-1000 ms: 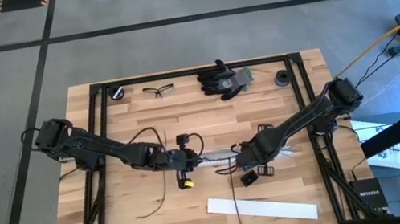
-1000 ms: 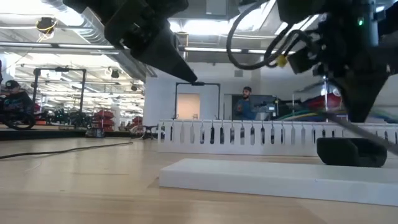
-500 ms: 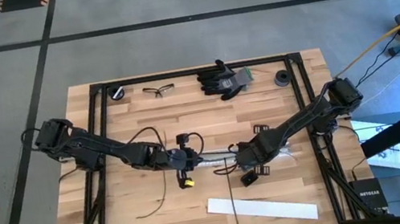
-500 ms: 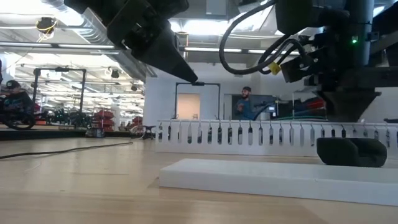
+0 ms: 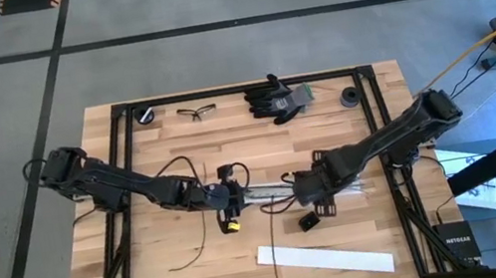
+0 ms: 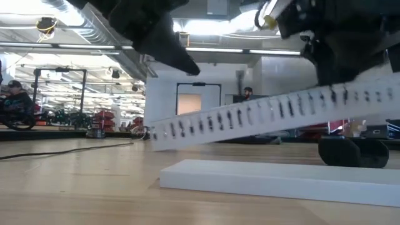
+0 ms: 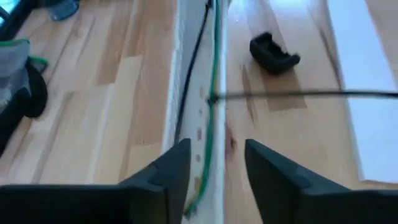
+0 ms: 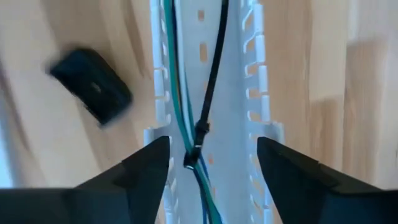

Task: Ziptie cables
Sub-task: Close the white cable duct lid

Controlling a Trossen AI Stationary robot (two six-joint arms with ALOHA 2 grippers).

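A white slotted duct (image 5: 272, 193) lies between my two grippers, tilted in the low view (image 6: 262, 115): its right end is up and its left end (image 6: 156, 136) is on the table. Green and blue cables (image 8: 180, 93) run along inside it. A black ziptie (image 8: 211, 74) crosses them, its head (image 8: 199, 132) sits on the bundle, and its long tail (image 7: 348, 93) sticks out sideways over the table. My right gripper (image 8: 212, 165) points down over the duct's right end. My left gripper (image 7: 217, 165) hangs open above the left end (image 6: 187, 65), clear of it. My right gripper comes from above, pointing down, with its fingers spread across the duct's width, one finger (image 8: 146, 171) at each side wall (image 8: 158, 118). Whether they stand inside or outside the walls is hidden by the fingers themselves. That end is lifted clear; the far end rests on the table.
A flat white strip (image 5: 327, 258) lies near the front edge, with a small black block (image 5: 309, 221) just behind it. Black gloves (image 5: 277, 99), safety glasses (image 5: 197, 112) and two small round parts (image 5: 350, 97) sit along the far edge. A loose black cable (image 5: 188, 260) lies at front left.
My right gripper dipped onto the duct, then rose. The duct's right end has come up off the table with it, while its left end has stayed down, so the duct now slants. The ziptie's free tail has swung toward the table's left.
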